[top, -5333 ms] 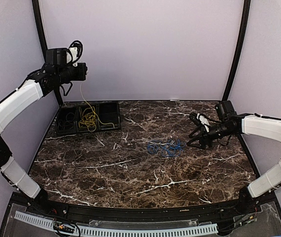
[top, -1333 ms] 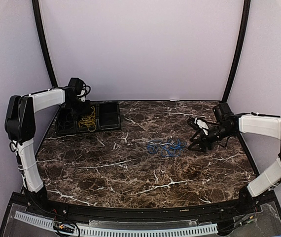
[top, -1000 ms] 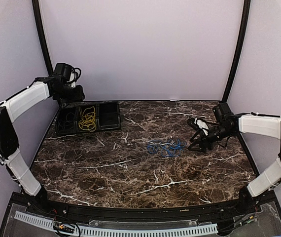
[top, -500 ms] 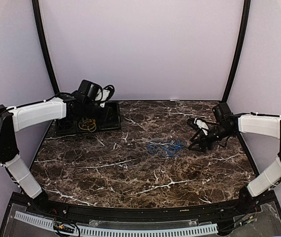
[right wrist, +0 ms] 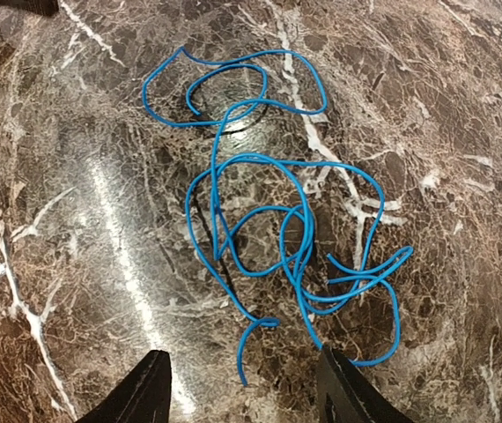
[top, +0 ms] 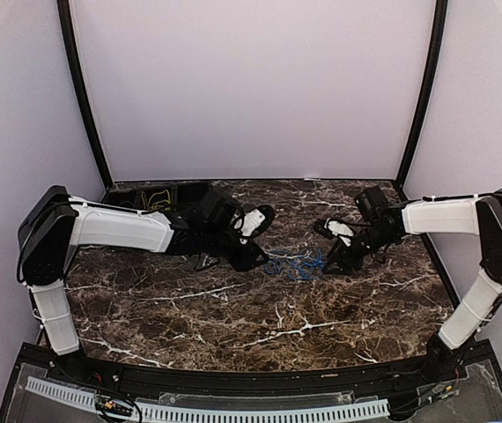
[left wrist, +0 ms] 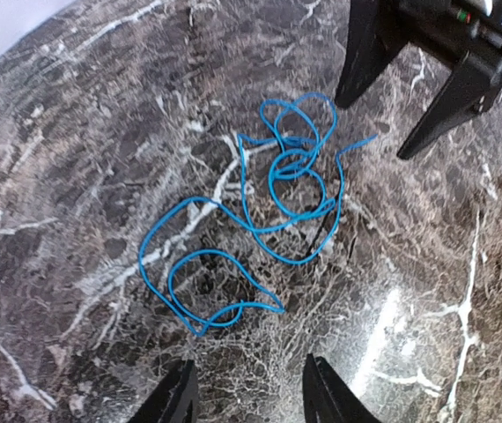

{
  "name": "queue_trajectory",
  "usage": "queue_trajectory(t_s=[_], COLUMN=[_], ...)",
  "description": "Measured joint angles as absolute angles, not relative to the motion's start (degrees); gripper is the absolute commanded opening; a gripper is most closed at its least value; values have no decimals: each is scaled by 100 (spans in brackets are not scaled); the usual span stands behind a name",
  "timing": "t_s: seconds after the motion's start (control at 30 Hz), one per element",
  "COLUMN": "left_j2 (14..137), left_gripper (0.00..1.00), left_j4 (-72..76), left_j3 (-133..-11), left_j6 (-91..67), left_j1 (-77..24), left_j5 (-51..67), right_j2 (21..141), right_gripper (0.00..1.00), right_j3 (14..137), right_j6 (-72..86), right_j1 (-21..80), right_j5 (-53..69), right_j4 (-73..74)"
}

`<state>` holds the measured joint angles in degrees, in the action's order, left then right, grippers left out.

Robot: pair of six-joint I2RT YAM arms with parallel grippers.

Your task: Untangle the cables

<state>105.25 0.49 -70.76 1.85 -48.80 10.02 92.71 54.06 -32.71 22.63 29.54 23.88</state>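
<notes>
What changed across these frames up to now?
The left gripper let go of the yellow cable in the far-left tray and swung right to the blue cable, open. The right gripper edged left toward it, open. The blue cable stayed on the table, untouched.

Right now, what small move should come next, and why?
Probably lower the right gripper and pinch the loose end of the blue cable: it lies between the open jaws, and the cable rests unheld on the table, with the left gripper open opposite.
</notes>
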Motion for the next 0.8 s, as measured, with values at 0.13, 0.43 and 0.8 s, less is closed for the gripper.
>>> queue_trajectory(t_s=[0.13,0.43,0.8], left_j2=[11045,11190,11187], left_gripper=[44,43,43], left_j4=[89,242,329], left_j3=[-7078,-7234,-7240], left_j6=[263,128,78], left_j1=[-4943,-4930,-4932], left_j5=[1017,1151,1286], right_j2=[9531,9966,9789], right_gripper=[58,20,0], right_j3=[5614,5959,6012], right_j6=[-3240,-3164,-3098], right_j1=[2357,2547,2550], right_j5=[2786,2357,2274], right_j4=[2390,2397,2596])
